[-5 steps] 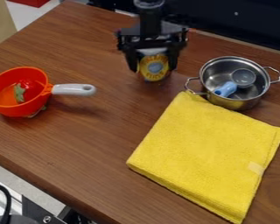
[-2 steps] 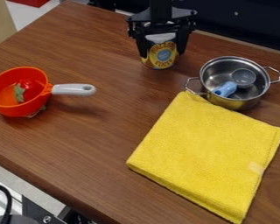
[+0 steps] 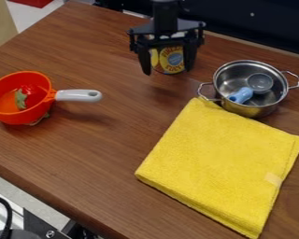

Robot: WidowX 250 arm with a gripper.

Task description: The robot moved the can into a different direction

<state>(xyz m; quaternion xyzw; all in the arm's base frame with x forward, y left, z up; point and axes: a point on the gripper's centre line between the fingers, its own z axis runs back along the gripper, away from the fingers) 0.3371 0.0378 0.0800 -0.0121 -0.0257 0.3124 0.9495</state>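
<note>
Near twelve o'clock on the surface, the can is standing upright, its long axis running vertically, and it is lying just beyond the spread fingers of the end effector, partly hidden behind them. The metal pot is sitting toward four o'clock from the can, the yellow towel toward five. Compared with the frame just before, the can is keeping its place and facing while the fingers are parting wider and coming nearer the camera. The release is probably finishing, so any further turn is likely needing a move back toward twelve.
</note>
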